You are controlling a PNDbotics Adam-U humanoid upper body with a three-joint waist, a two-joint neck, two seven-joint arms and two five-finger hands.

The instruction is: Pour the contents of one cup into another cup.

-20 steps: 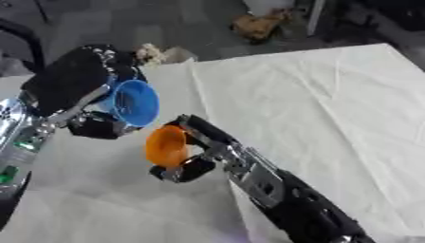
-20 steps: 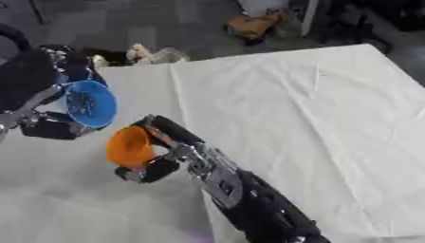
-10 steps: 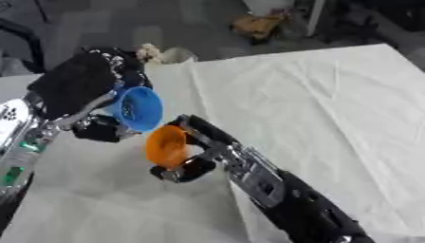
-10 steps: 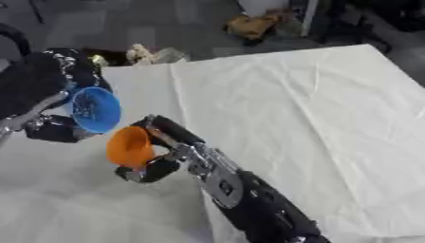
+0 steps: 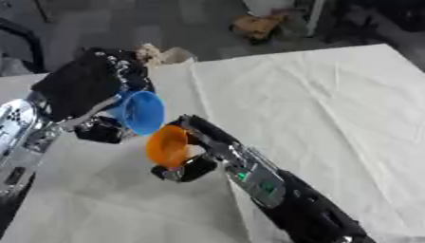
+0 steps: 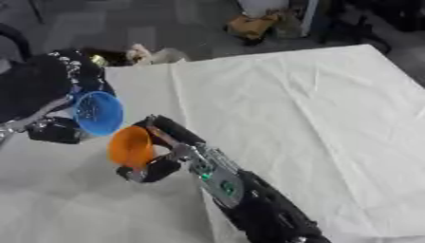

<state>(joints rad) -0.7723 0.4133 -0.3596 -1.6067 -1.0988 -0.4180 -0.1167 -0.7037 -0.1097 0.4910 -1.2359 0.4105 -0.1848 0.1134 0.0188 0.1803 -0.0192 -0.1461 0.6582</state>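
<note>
A blue cup [image 5: 139, 111] is held in the air, tipped on its side with its mouth facing right and down; my left hand [image 5: 89, 90] is shut on it. Just below and to its right is an orange cup [image 5: 168, 145], also tilted, with its mouth toward the blue one. My right hand [image 5: 192, 161] is shut on the orange cup, and its arm reaches in from the lower right. The two rims are close together, almost touching. There are small dark pieces in the blue cup; I cannot make out any contents in the orange cup.
A white cloth [image 5: 315, 104] covers the table, creased in places. Small pale objects [image 5: 158, 53] lie at the table's far edge behind my left hand. Beyond the table are a dark floor and a brown item [image 5: 257, 24].
My left hand has brought the blue cup down and right, closer to the orange cup. The orange cup and right hand have barely moved.
</note>
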